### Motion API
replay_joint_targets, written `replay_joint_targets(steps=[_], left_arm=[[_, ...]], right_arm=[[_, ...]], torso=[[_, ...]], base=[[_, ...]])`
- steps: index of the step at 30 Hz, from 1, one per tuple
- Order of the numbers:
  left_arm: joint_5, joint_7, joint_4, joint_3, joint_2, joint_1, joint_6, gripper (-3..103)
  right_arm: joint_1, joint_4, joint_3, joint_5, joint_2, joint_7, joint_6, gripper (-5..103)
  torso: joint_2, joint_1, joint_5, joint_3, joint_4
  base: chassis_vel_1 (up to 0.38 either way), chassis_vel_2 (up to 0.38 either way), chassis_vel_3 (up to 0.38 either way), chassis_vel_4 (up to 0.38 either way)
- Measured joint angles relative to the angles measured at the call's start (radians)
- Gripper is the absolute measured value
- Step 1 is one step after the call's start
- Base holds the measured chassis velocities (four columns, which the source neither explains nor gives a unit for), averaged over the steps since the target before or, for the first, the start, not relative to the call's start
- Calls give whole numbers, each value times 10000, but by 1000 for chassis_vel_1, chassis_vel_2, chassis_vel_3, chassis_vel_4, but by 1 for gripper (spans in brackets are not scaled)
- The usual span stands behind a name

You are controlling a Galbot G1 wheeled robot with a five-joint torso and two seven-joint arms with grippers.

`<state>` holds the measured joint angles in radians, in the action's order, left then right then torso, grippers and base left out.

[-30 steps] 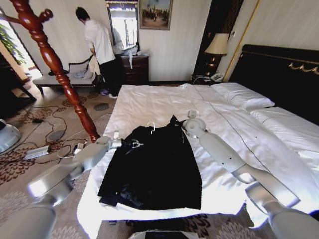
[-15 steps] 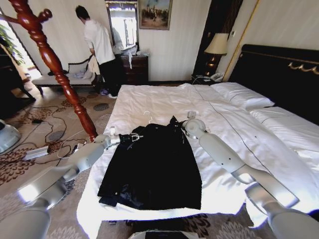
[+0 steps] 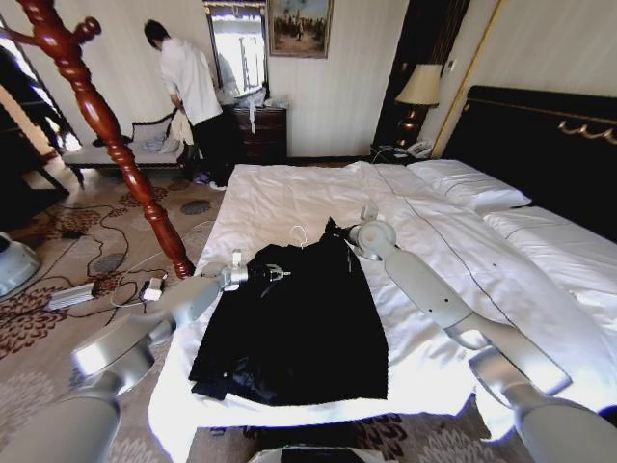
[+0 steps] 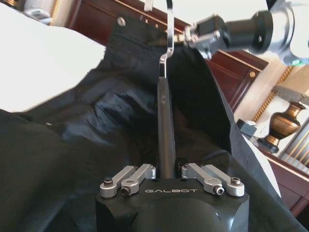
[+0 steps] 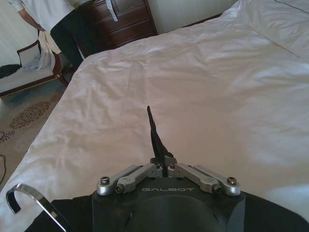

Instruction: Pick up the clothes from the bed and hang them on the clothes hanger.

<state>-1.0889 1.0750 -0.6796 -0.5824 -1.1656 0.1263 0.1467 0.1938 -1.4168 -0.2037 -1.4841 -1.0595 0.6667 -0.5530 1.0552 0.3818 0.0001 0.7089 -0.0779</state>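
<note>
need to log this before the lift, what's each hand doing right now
Left hand: closed on the hanger inside the black jacket.
Right hand: closed, pinching the jacket's fabric at the collar edge.

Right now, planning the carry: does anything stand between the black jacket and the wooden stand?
Nothing visible does. The clothes lie by the bed's left edge, the wooden stand just beyond. Left gripper holds the hanger, right gripper the fabric.

Black jacket lying on the white-sheeted bed with its collar end held up, left gripper sitting at its near shoulder by a silver hanger hook — right gripper touching the collar, just across
</note>
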Motion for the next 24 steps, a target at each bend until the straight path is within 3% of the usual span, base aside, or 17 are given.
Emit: replay_joint_targets(steps=[14,18,24], left_arm=[[744,22,-18,-768,-515,-26,-135,16],[849,41,-70,-585,-356,46,-242,16],[931,482,-562,-898,400,-96,-296,16]], right_arm=[[41,77,105,-284,-203,181,49,0],[137,94,158,-285,-6,156,51,0],[478,-136,193,-275,237,121,36,0]], torso=[[0,0,-1,-1,2],[0,0,-3,0,-6],[0,-2,-1,-1,6]], base=[[0,0,0,0],[0,0,0,0],[0,0,0,0]])
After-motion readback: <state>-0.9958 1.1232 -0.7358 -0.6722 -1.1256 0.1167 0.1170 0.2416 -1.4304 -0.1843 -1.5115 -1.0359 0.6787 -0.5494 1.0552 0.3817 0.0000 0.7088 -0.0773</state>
